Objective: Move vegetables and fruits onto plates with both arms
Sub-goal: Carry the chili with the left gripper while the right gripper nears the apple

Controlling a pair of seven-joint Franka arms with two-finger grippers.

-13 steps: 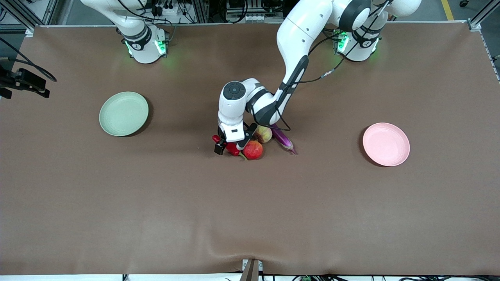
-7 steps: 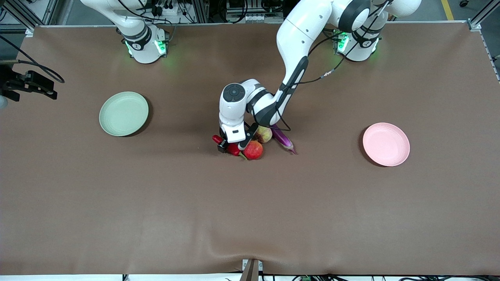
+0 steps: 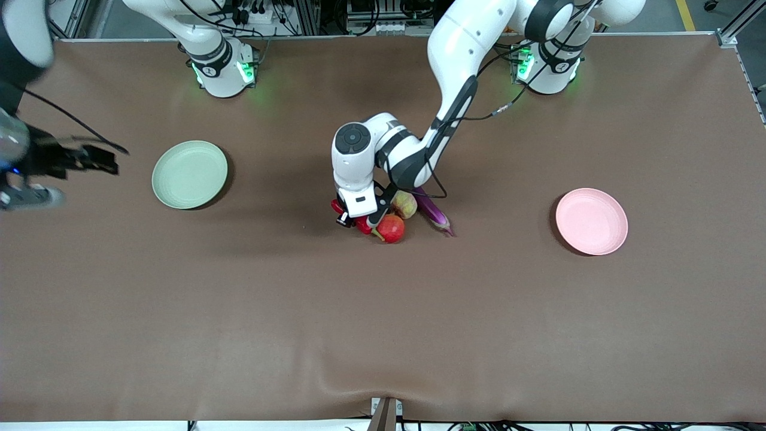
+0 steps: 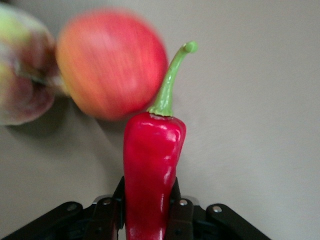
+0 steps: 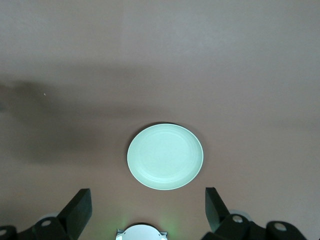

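Left tool clamped on chili pepper mid-frame, stem against red fruit, which could roll if nudged; right tool spread wide over frame's left edge, moving in and down.

A robotics lab or test bench, not a home; a wide table under a plain brown cloth fills the frame; two white robot arms are bolted along its top edge, their bases glowing green; at the upper edge, aluminium frame rails, bundled black cables and a grey floor with a yellow stripe.
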